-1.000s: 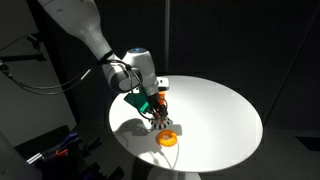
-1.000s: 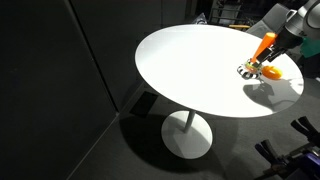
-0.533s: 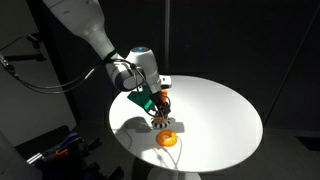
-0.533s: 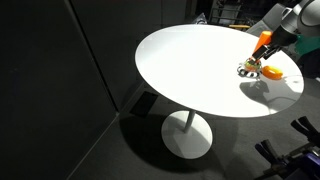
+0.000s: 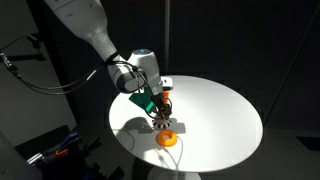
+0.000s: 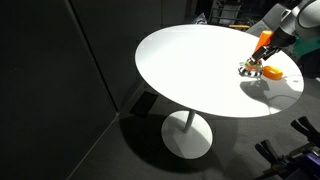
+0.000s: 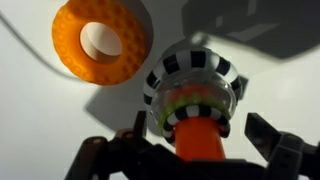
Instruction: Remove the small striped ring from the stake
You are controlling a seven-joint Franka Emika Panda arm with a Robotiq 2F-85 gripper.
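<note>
The stake is an orange peg standing in a stack of rings. The small striped ring sits around it, above a green and orange layer and a wider striped ring at the base. My gripper is open, with one finger on each side of the stake's lower part and touching neither the peg nor the ring. In both exterior views the gripper is low around the stake on the white round table.
A plain orange ring lies flat on the table next to the stack; it also shows in both exterior views. The stack stands near the table's edge. Dark surroundings lie beyond the table.
My gripper has shifted slightly beside the stake, below its top. The rings have not moved.
</note>
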